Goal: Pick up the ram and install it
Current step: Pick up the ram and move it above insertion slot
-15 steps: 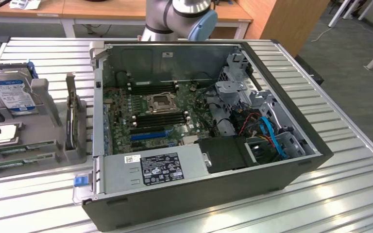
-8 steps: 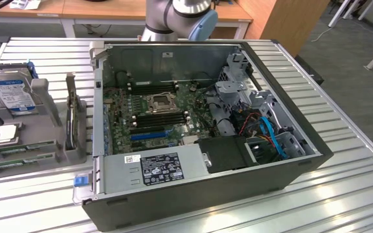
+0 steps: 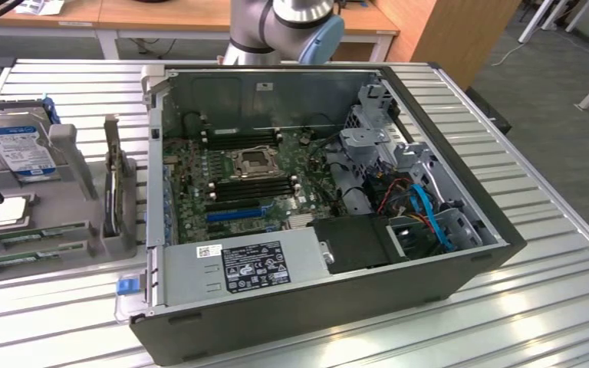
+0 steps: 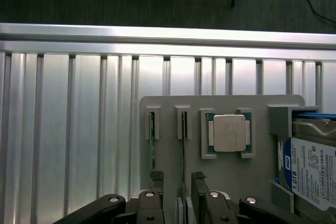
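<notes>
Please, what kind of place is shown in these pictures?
Probably a robotics lab or test workshop, not a plain office. An open computer case lies on a slatted aluminium table, a grey tray holds a processor and a hard drive, and a robot arm stands behind the case.

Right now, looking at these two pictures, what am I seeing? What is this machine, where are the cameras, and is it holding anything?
This is a robot arm with a two-fingered gripper. One picture comes from a camera off to the side; the other from a camera on the arm's wrist, looking down past the fingers. On the slatted metal table sits an open computer case. Beside it, on the exterior view's left, a grey holder carries two ram sticks on edge, a square processor chip and a hard drive. The gripper is open, holds nothing, and hovers above the ram sticks.
</notes>
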Robot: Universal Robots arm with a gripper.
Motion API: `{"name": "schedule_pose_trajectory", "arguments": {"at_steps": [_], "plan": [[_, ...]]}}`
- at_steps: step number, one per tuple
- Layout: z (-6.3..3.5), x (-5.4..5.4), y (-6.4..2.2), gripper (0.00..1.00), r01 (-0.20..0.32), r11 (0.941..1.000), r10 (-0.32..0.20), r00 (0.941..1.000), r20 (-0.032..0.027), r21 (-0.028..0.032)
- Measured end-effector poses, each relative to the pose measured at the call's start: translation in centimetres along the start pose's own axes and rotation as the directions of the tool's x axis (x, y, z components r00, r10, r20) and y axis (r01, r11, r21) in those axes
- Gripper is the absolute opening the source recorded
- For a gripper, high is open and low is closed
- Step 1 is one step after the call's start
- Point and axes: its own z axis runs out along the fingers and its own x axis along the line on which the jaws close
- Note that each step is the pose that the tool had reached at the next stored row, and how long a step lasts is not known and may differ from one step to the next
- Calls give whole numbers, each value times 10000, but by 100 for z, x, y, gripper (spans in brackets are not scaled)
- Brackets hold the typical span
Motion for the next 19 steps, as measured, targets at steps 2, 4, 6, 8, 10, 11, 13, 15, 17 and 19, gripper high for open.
{"name": "schedule_pose_trajectory", "arguments": {"at_steps": [2,4,6,8,10,11,13,15,17,19], "plan": [[0,0,0,35,-1,10000,1,10000,0,0],[-1,0,1,35,-1,10000,1,10000,0,-1],[-1,0,0,35,-1,10000,1,10000,0,-1],[-1,1,-16,35,1,10000,-1,10000,-1,0],[-3,1,-41,35,-1,10000,1,10000,-1,-1],[-4,1,-58,35,-1,10000,1,10000,-1,-1],[-5,1,-95,35,-1,10000,1,10000,0,-2],[-6,1,-132,35,-1,10000,1,10000,0,-2],[-8,1,-166,35,-1,10000,1,10000,-1,-3],[-9,1,-193,35,0,10000,0,10000,0,-3]]}}
